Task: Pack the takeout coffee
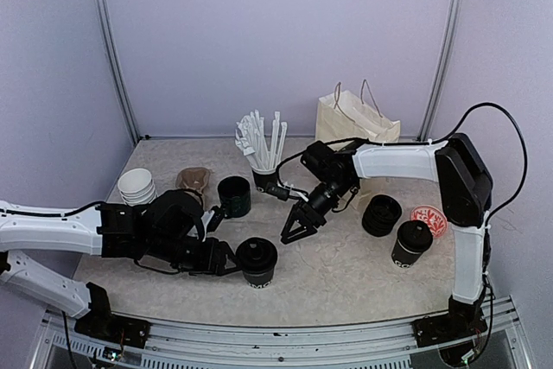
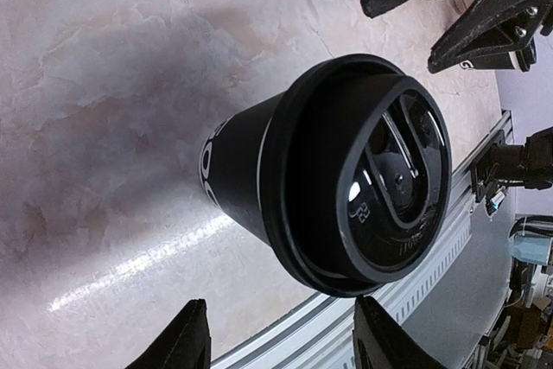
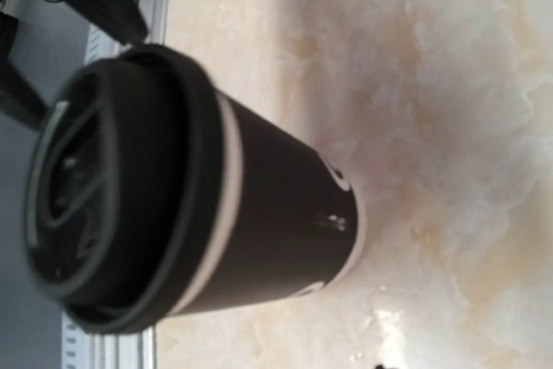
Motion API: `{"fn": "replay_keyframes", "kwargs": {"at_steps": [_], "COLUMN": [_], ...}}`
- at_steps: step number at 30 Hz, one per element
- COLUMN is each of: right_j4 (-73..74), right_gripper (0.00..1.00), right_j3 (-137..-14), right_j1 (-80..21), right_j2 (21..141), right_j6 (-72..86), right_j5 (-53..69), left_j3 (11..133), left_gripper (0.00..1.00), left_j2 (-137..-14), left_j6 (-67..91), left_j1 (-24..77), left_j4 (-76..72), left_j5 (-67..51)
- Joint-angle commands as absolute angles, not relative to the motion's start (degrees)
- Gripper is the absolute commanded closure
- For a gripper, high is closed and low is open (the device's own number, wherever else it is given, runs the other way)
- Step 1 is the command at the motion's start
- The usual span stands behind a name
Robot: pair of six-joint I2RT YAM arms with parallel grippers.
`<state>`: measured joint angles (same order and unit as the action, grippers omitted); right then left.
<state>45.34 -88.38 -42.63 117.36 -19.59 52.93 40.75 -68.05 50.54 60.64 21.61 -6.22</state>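
A black takeout cup [image 1: 257, 261] with its black lid on stands near the table's front edge. It fills the left wrist view [image 2: 346, 170] and shows in the right wrist view [image 3: 173, 187], with white lettering at its base. My left gripper [image 1: 228, 258] is open just left of it; in the left wrist view its gripper [image 2: 285, 343] has the cup just beyond the tips, not between them. My right gripper [image 1: 294, 229] is open and empty, hovering just behind and right of this cup; its own fingers are out of its wrist view. A second lidded cup [image 1: 412, 244] stands at the right.
A paper bag [image 1: 354, 123] stands at the back right. A cup of white straws [image 1: 263, 166], a glossy dark mug [image 1: 233, 196], stacked white bowls [image 1: 136, 186] and a brown item [image 1: 193, 179] sit behind. A black round stack [image 1: 381, 215] and a red patterned disc [image 1: 428, 219] lie at the right.
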Motion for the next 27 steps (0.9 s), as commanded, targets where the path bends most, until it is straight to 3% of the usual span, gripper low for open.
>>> {"fn": "replay_keyframes", "kwargs": {"at_steps": [1, 27], "right_j4": [46.42, 48.72], "right_gripper": [0.53, 0.50], "right_j3": [-91.03, -92.98], "right_j1": [-42.80, -44.50], "right_j2": [119.62, 124.00], "right_j6": [-18.12, -17.55], "right_j5": [55.05, 58.23], "left_j3": [41.22, 39.26], "left_gripper": [0.44, 0.46], "left_j2": [-69.86, -73.88], "left_j6": [48.73, 45.83], "left_j1": [59.73, 55.95], "left_j4": [19.04, 18.55], "left_j5": [-7.45, -9.25]}}
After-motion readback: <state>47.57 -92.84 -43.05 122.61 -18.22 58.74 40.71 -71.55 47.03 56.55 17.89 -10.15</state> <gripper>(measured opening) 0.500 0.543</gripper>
